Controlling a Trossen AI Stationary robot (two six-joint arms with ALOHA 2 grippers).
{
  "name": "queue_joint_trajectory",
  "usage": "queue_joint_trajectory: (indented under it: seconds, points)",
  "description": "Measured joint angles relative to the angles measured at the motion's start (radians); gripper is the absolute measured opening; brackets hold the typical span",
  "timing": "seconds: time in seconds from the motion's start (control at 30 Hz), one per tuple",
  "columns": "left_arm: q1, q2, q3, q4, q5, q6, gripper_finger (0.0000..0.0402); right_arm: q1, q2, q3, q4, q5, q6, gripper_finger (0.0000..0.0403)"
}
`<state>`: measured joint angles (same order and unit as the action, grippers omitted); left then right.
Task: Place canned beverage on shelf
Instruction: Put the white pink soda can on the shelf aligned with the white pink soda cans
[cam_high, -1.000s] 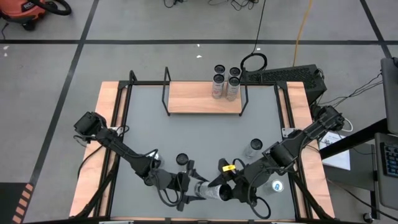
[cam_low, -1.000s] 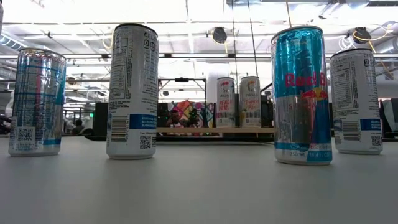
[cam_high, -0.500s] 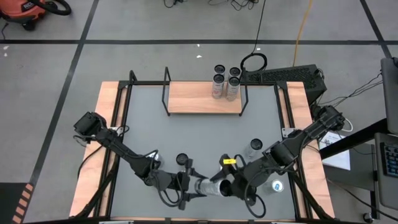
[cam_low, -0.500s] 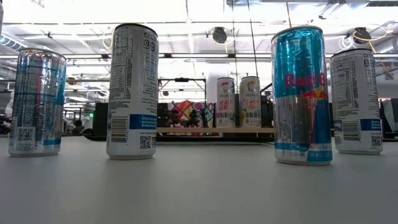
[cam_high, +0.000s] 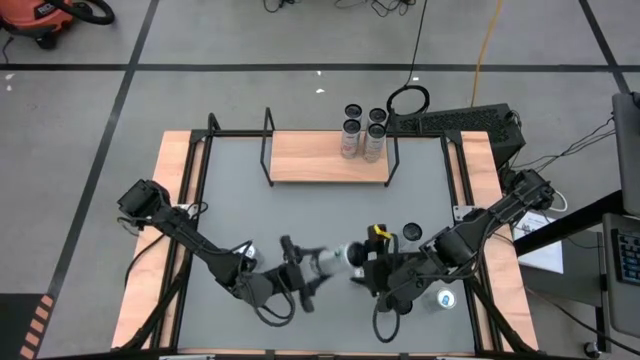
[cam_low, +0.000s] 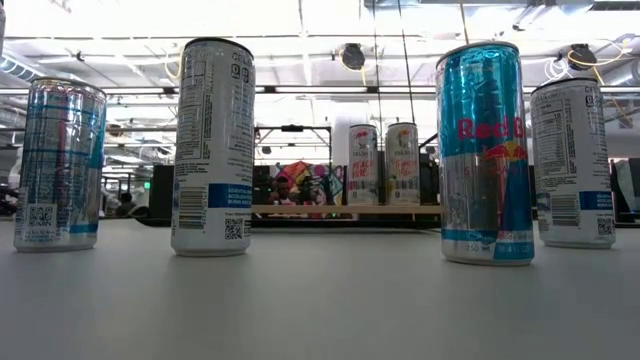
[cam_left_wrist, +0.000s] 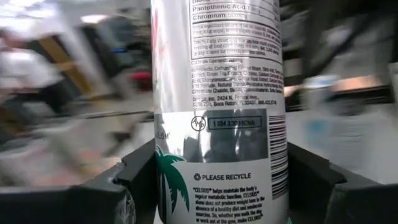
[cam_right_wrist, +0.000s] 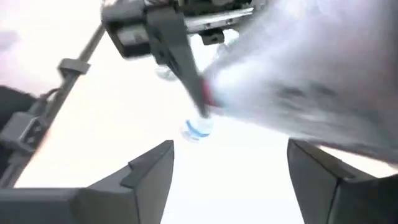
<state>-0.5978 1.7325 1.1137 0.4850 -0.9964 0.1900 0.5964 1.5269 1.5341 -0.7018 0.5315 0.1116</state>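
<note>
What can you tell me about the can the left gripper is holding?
The can is slim, silver-white metal with small black print, a date-code box, a green palm-tree graphic and "Please recycle" text. The left gripper clamps it between its two dark fingers. In the high view it lies tilted above the table's near middle, its top pointing toward the right gripper.

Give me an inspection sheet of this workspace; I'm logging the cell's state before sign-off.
Surface: grey tabletop with wooden edges.
Job's things: shelf at the far edge, four cans at its right end; white can between the left gripper's fingers.
Clutter: loose cans near the right arm; four cans close to the low camera.
Grippers: left gripper shut on the white can, lifted; right gripper open, beside it.
Cables: black coil and yellow lead behind the table.
Surroundings: taped floor, red vacuum.
</note>
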Motion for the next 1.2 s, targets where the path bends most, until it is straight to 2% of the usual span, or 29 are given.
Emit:
queue_joint_trajectory:
  seconds: [0.23,0.33,0.5,0.7,0.8,0.87,1.0,1.07,1.2]
  points:
    - [0.017,-0.001,0.0,0.007,-0.347,0.165,0.0253,-0.027,-0.029,0.0,-0.063,0.196,-0.03,0.0212]
    - [0.035,-0.002,0.0,0.007,-0.409,0.216,0.0253,-0.051,-0.058,-0.016,-0.035,0.203,-0.059,0.0206]
    - [0.076,-0.002,0.0,0.004,-0.42,0.268,0.0253,-0.116,-0.127,-0.145,0.135,0.201,-0.086,0.0206]
    - [0.107,-0.002,0.0,-0.025,-0.404,0.273,0.0253,-0.192,-0.258,-0.41,0.552,0.162,-0.032,0.021]
    - [0.107,-0.002,0.0,-0.025,-0.4,0.307,0.0253,-0.21,-0.299,-0.529,0.741,0.096,-0.02,0.0225]
    - [0.107,-0.002,0.0,-0.025,-0.396,0.33,0.0253,-0.215,-0.311,-0.59,0.879,0.093,-0.025,0.0238]
    - [0.111,-0.002,0.0,-0.023,-0.346,0.359,0.0253,-0.23,-0.304,-0.663,1.083,0.085,-0.085,0.0267]
    - [0.118,-0.002,0.0,-0.021,-0.31,0.368,0.0253,-0.237,-0.291,-0.669,1.145,0.051,-0.114,0.0279]
    - [0.125,-0.002,0.0,-0.026,-0.304,0.369,0.0253,-0.25,-0.275,-0.669,1.214,-0.037,-0.155,0.0291]
